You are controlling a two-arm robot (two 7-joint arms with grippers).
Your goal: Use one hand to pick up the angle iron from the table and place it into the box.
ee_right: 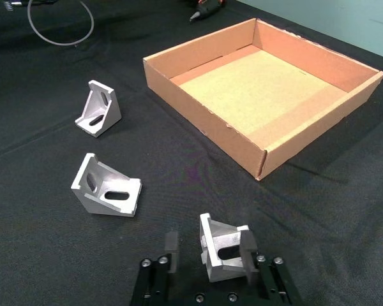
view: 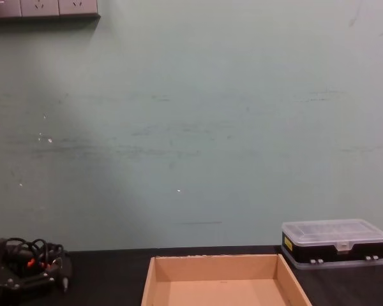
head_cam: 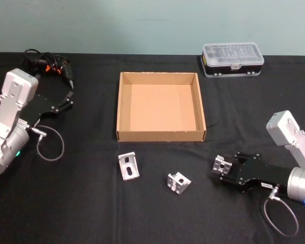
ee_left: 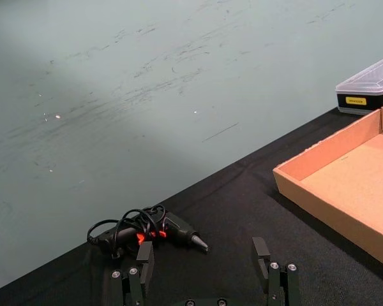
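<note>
**Right gripper (ee_right: 209,242) straddles an angle iron (ee_right: 225,255) on the table (ee_right: 38,204)**

Its jaws stand parted around the angle iron, which lies close against one finger with a gap to the other. Two spare brackets (ee_right: 105,187) lie beyond, near the box (ee_right: 204,127). The left gripper (ee_left: 203,255), jaws spread, sits beside a hot glue gun.

A black plastic case (head_cam: 233,59) with a clear lid is seen far back on the right, with the lid closed. A yellow label (view: 287,244) is carried on one end, and small latches (view: 316,261) are set along its front. Far back on the left, a black hot glue gun is laid on its side, tangled in a black cord (ee_left: 115,226), with orange-red parts showing among the loops. Behind both, a pale green wall (view: 191,127) is marked by faint scuffs, and a white socket plate (view: 41,7) is mounted high at its left.
</note>
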